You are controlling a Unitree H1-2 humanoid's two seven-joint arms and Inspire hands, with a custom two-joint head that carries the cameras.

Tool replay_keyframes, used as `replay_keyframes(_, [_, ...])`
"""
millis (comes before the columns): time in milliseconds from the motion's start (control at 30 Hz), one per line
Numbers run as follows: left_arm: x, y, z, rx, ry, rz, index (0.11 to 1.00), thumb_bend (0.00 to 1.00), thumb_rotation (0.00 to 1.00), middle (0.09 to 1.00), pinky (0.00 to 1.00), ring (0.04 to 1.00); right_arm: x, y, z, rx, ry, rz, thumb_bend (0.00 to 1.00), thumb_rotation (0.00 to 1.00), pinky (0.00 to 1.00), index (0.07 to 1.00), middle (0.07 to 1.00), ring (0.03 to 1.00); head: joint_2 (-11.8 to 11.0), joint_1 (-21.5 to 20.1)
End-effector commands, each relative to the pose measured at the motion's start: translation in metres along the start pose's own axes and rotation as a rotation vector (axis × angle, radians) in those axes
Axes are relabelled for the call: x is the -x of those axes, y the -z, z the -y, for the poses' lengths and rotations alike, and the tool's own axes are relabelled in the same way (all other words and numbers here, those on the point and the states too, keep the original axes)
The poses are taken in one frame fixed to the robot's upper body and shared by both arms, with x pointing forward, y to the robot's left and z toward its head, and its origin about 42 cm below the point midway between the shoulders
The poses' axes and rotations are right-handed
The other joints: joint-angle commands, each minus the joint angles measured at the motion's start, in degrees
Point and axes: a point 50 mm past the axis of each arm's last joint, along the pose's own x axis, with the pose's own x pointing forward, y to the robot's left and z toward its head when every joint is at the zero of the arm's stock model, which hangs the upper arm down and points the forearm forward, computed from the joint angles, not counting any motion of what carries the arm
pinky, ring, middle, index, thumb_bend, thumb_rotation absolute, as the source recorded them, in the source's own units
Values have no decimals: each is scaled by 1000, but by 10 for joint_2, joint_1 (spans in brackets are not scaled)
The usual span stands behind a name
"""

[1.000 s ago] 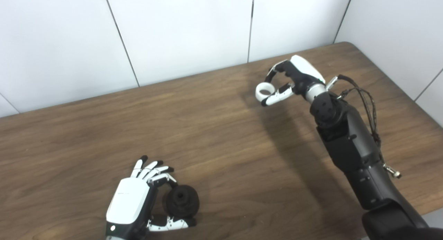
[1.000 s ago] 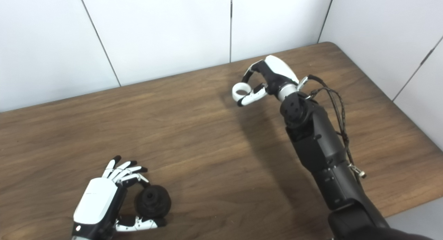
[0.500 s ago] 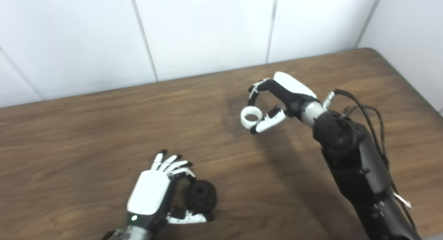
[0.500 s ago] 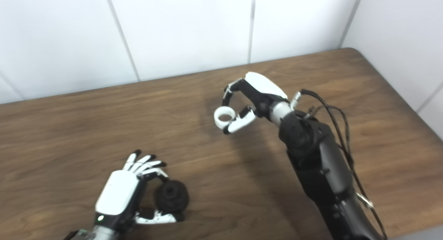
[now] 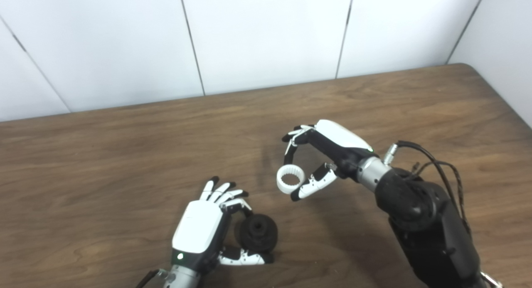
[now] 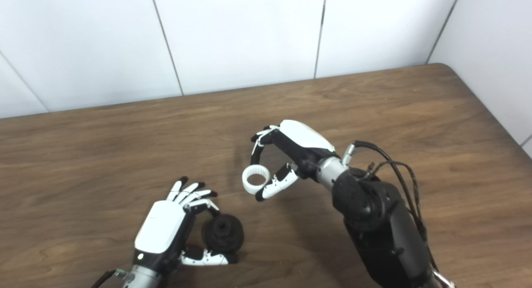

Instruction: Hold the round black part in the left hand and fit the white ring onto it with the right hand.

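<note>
My left hand (image 5: 199,227) is low near the table's front edge and is shut on the round black part (image 5: 257,233), held between thumb and fingers, its central hole facing up and to the right. My right hand (image 5: 328,148) is raised above the table's middle and is shut on the white ring (image 5: 290,179), pinched between thumb and a finger. The ring has fine teeth on its inner wall. It hangs a short way above and to the right of the black part, apart from it. Both also show in the right eye view: the part (image 6: 223,234) and the ring (image 6: 255,179).
The brown wooden table (image 5: 104,155) runs back to a white panelled wall (image 5: 249,34). The table's right rear corner (image 5: 469,67) is rounded. My black right forearm (image 5: 428,221), with loose cables, comes in from the lower right.
My right hand has carried the white ring down and left, close to the black part. The camera has also shifted. My left hand keeps its hold on the black part.
</note>
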Motion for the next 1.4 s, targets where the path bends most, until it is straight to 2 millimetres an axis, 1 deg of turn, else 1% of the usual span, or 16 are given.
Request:
replay_keyframes(0, [2, -5, 3, 1, 21, 6, 484, 524, 52, 788, 1000, 894, 5, -11, 8, 22, 23, 50, 523, 135, 1000, 484, 847, 954, 4, 4])
replay_keyframes(167, [1, -8, 4, 2, 18, 5, 484, 524, 52, 788, 1000, 897, 11, -17, 4, 23, -9, 77, 523, 134, 1000, 484, 844, 953, 15, 16])
replay_keyframes(233, [1, -8, 4, 1, 19, 3, 484, 524, 52, 789, 1000, 900, 14, -19, 1, 19, -19, 86, 523, 133, 1000, 484, 843, 957, 16, 17])
replay_keyframes(567, [-2, -10, 3, 1, 12, 0, 484, 524, 52, 790, 1000, 903, 20, -32, -6, 0, -40, 122, 523, 134, 1000, 483, 842, 954, 32, 22])
replay_keyframes(867, [-4, -11, 1, -8, 9, 5, 484, 524, 53, 786, 1000, 896, 18, -36, -17, -25, -43, 132, 523, 134, 1000, 484, 846, 958, 41, 22])
replay_keyframes(1200, [-4, -14, 1, -7, 11, 3, 484, 524, 52, 788, 1000, 900, 14, -36, -30, -42, -53, 133, 523, 133, 1000, 483, 846, 961, 45, 23])
replay_keyframes(1367, [-4, -14, 1, -4, 6, 1, 484, 524, 52, 787, 1000, 900, 12, -35, -33, -41, -56, 130, 523, 133, 1000, 483, 845, 958, 46, 23])
